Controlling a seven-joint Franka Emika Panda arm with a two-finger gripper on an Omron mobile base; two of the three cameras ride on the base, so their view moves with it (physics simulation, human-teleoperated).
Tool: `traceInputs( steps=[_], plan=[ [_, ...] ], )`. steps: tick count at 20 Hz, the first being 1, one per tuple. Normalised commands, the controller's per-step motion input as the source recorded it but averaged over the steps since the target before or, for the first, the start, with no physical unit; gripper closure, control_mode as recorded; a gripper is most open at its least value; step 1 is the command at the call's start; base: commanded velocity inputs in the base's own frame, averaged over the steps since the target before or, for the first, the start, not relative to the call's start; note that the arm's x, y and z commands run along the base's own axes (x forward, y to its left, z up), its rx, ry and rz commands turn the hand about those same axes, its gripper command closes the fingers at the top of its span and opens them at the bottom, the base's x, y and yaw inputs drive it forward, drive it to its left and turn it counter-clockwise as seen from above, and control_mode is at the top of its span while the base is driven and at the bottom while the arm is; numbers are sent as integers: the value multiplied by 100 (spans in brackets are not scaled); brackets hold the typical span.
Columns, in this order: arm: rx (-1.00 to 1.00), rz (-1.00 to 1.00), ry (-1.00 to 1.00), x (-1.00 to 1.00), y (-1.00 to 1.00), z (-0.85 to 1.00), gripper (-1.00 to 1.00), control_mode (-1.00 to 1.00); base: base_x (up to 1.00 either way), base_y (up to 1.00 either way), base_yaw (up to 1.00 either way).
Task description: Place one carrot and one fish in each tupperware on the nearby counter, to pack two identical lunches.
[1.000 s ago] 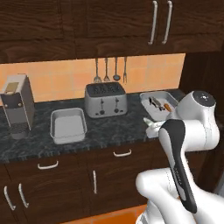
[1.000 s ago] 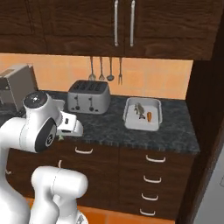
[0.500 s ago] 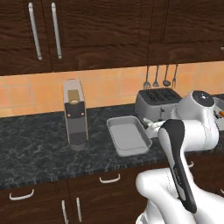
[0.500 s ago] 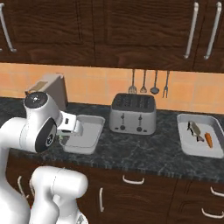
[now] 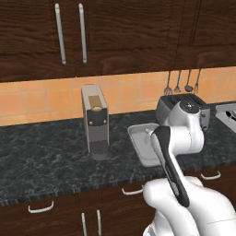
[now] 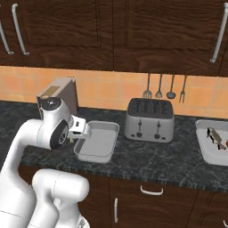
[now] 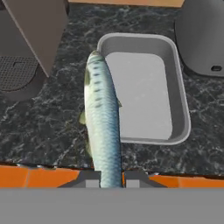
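My gripper (image 7: 109, 177) is shut on a slim grey-silver fish (image 7: 103, 118), which hangs over the left rim of an empty tupperware (image 7: 142, 87) on the dark counter (image 7: 43, 127). That tupperware (image 6: 99, 141) lies just in front of my hand (image 6: 80, 129), and my arm partly hides the same tray (image 5: 140, 143) in the left base view. The second tupperware (image 6: 213, 143), far right, holds another fish (image 6: 216, 137). A speck of orange beside that fish at the frame edge may be a carrot.
A silver toaster (image 6: 149, 119) stands between the two trays, with utensils (image 6: 162, 87) hanging on the wall above it. A tall coffee machine (image 5: 95, 120) stands left of the empty tray. Drawers with curved handles (image 6: 151, 191) run below the counter.
The whole scene has slid to the right in both base views, so the base has driven left along the counter. The empty tray now lies in front of my arm.
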Motion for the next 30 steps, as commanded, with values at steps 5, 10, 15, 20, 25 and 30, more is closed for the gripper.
traceInputs(
  steps=[5,10,15,20,25,30],
  plan=[
    [0,0,3,81,-44,-37,100,-100,0,0,0],
    [0,0,6,51,-3,-56,100,-100,0,0,0],
    [0,0,5,57,0,-63,100,-100,0,0,0],
    [0,0,3,62,0,-47,100,-100,0,0,0],
    [0,0,0,67,0,-31,-100,-100,0,0,0],
    [0,0,-4,0,0,55,-100,-100,0,0,0]
  ],
)
